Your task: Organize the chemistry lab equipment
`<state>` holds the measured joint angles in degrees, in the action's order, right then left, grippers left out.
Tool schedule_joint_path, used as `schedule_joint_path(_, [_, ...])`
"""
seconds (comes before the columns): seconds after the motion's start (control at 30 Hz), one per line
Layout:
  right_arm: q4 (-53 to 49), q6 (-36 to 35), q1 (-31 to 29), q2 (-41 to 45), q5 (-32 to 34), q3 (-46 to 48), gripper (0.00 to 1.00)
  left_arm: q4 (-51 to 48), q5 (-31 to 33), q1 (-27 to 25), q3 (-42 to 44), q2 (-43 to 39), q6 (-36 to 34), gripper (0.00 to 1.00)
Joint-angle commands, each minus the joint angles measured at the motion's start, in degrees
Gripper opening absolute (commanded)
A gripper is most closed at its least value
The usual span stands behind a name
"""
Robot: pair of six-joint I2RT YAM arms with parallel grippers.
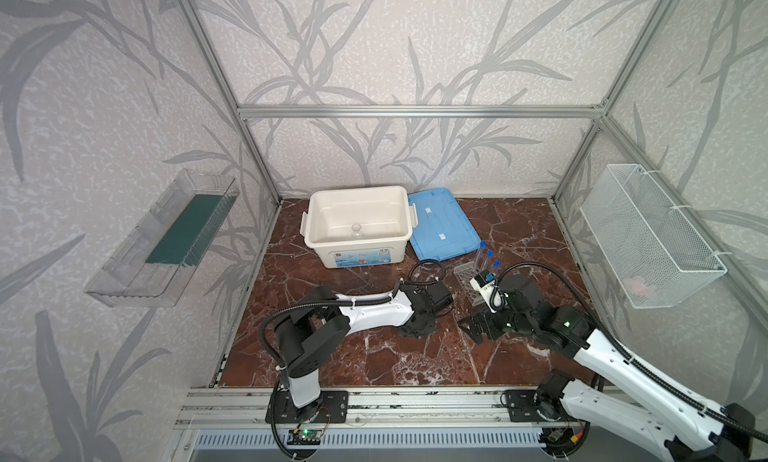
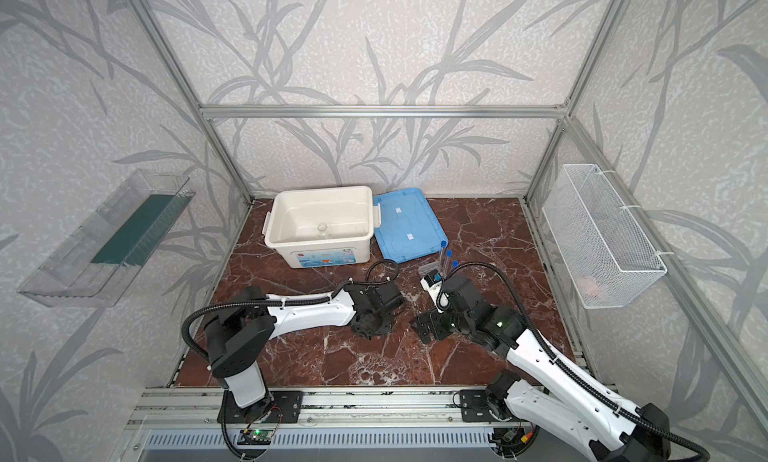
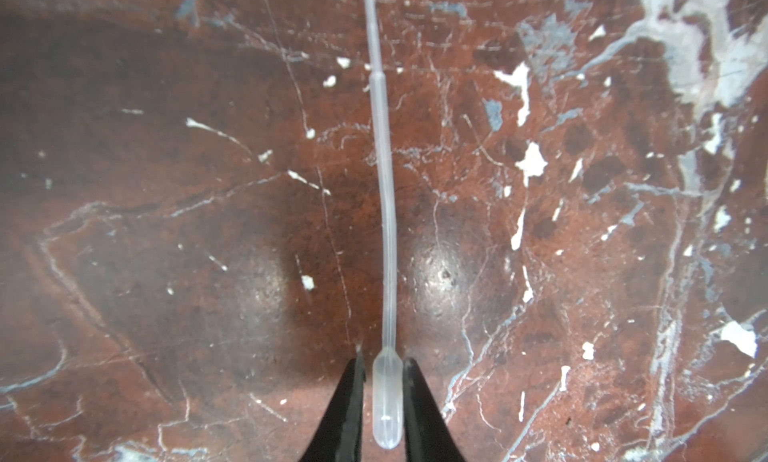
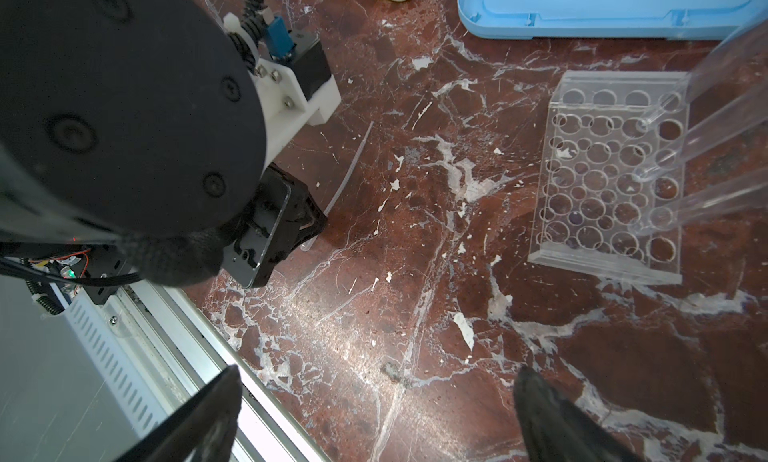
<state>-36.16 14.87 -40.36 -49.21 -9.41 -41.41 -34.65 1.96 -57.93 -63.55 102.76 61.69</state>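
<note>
A clear plastic dropper (image 3: 388, 231) lies on the marble table, and its thin stem also shows in the right wrist view (image 4: 349, 169). My left gripper (image 3: 382, 360) points down with its jaws drawn in close on either side of the dropper's bulb. I cannot tell whether they pinch it. The clear grid-holed rack (image 4: 602, 181) stands to the right, with three blue-capped test tubes (image 1: 489, 254) leaning in its holes. My right gripper (image 4: 378, 377) hovers open and empty over bare marble near the front rail. A small glass jar (image 1: 356, 230) sits inside the white tub.
The white tub (image 1: 357, 190) stands at the back with its blue lid (image 1: 440, 227) lying beside it. A wire basket (image 1: 648, 235) hangs on the right wall and a clear shelf (image 1: 162, 239) on the left. The two arms' wrists are close together at mid-table.
</note>
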Motion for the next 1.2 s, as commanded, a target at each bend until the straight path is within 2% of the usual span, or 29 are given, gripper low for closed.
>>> schedule_joint_path(0.0, [0.46, 0.02, -0.25, 0.96, 0.71, 0.71, 1.0, -0.28, 1.02, -0.25, 0.61, 1.44, 1.15, 0.21])
schedule_joint_path(0.3, [0.51, -0.18, -0.25, 0.79, 1.06, 0.71, 1.0, -0.79, 1.59, -0.23, 0.62, 1.09, 0.89, 0.2])
schedule_joint_path(0.4, [0.62, -0.1, -0.26, 0.81, 1.06, 0.71, 1.0, -1.79, 2.41, -0.25, 0.51, -0.49, 0.89, 0.15])
schedule_joint_path(0.7, [1.66, 1.01, -0.25, 1.0, 0.22, -0.51, 1.0, -4.82, 4.04, -0.12, 0.25, -7.11, 0.94, 0.13])
schedule_joint_path(0.9, [3.66, 2.11, -0.27, 1.21, -1.99, -3.08, 1.0, -11.25, 8.8, 0.2, -2.8, -14.35, -0.13, 0.11])
schedule_joint_path(1.03, [8.68, 3.51, -0.27, 1.11, -3.59, -4.45, 1.0, -15.3, 12.12, 1.08, -6.86, -18.65, -3.41, 0.11])
schedule_joint_path(1.17, [11.88, 4.94, -0.25, -2.14, -4.08, -8.02, 1.0, -18.09, 12.28, 3.9, -11.26, -21.88, -6.66, 0.12])
